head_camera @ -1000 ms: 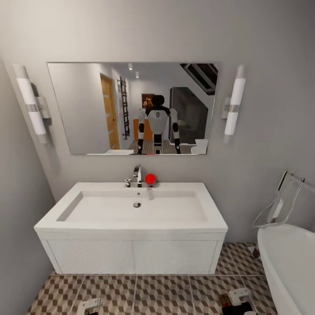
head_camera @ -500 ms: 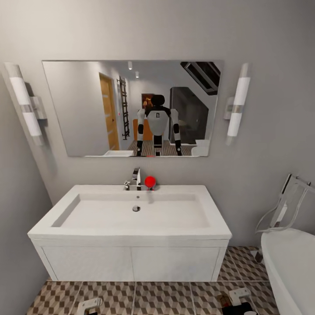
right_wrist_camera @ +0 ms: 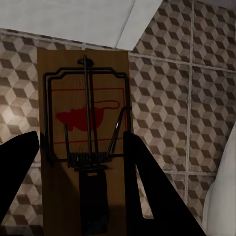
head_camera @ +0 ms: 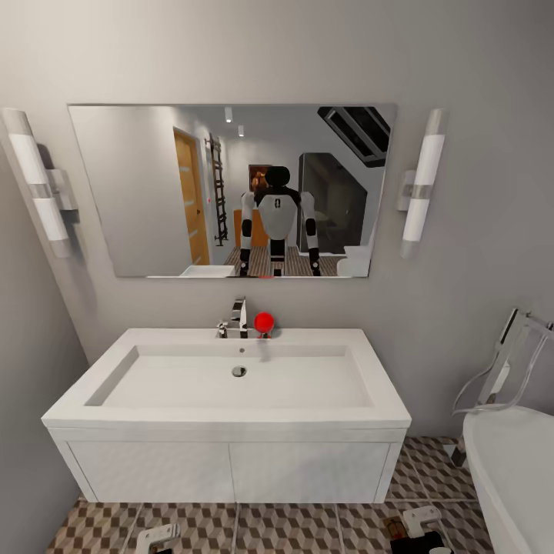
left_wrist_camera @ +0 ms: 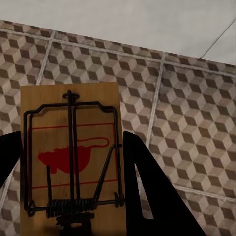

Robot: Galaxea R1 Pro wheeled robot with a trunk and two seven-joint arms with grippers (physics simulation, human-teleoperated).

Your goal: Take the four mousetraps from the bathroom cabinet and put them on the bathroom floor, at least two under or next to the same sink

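Note:
A mousetrap [left_wrist_camera: 71, 157], a brown wooden board with a dark wire spring and a red mouse print, sits between my left gripper's [left_wrist_camera: 72, 142] black fingers [left_wrist_camera: 147, 187], which are shut on it above the bathroom floor [left_wrist_camera: 187, 123]. My right gripper [right_wrist_camera: 81, 140] is shut on a second mousetrap [right_wrist_camera: 83, 113] the same way. In the head view both grippers, left [head_camera: 158, 536] and right [head_camera: 419, 523], hang low over the cube-pattern floor [head_camera: 292, 527] in front of the bathroom sink [head_camera: 231, 381]. An orange-brown cabinet [head_camera: 245, 225] shows reflected in the mirror behind my reflection.
The white vanity [head_camera: 231, 469] hangs under the basin, with a chrome tap [head_camera: 238, 315] and a red ball [head_camera: 264, 322] at its back. A mirror [head_camera: 154, 192] and two wall lamps are above. A white bathtub [head_camera: 512, 477] stands at the right, a grey wall at the left.
The whole head view has shifted: sink, mirror and lamps look larger and closer, so the camera has moved toward the sink. Both grippers keep their places in the picture.

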